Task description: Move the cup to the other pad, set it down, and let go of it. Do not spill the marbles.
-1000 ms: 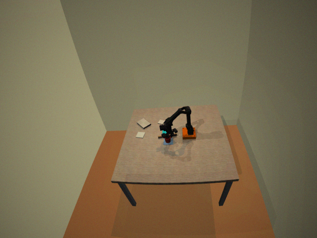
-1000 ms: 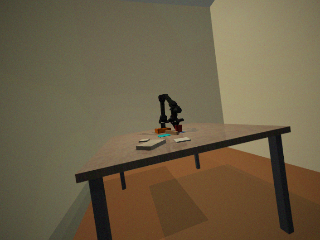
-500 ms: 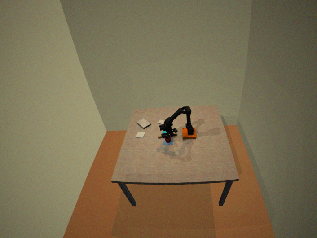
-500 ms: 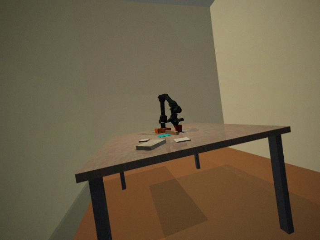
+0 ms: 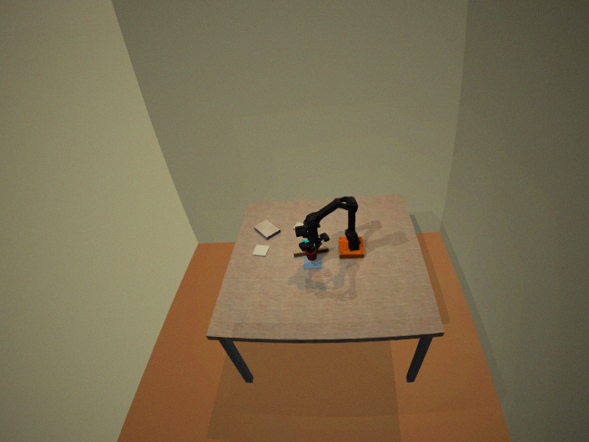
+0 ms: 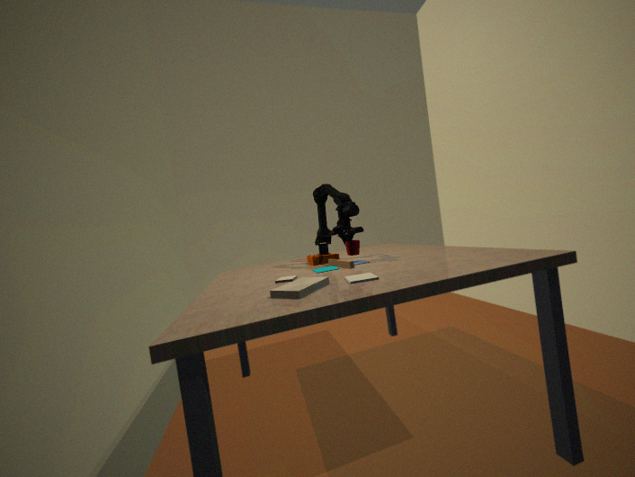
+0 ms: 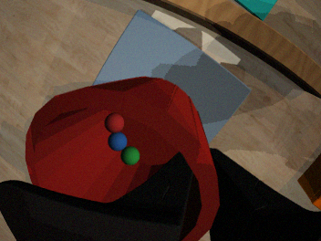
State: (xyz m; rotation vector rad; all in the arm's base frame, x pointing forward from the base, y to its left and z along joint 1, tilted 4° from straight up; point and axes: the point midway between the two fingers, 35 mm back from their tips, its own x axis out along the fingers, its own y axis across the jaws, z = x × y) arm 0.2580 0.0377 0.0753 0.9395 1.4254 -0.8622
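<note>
The table [image 5: 328,304] [image 6: 435,266] – pads, wooden bar, pale slabs on it

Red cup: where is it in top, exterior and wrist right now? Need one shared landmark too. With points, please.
Top: red cup [image 5: 310,254] [image 6: 353,247] [image 7: 68,160] just below picture centre, by the near edge of the wooden bar.
Exterior: right of centre, raised above the table.
Wrist: lower left, large, marbles [image 7: 118,141] inside.
Landmark: wooden bar [image 5: 299,254] [image 6: 340,263] [image 7: 274,43], in all three.
</note>
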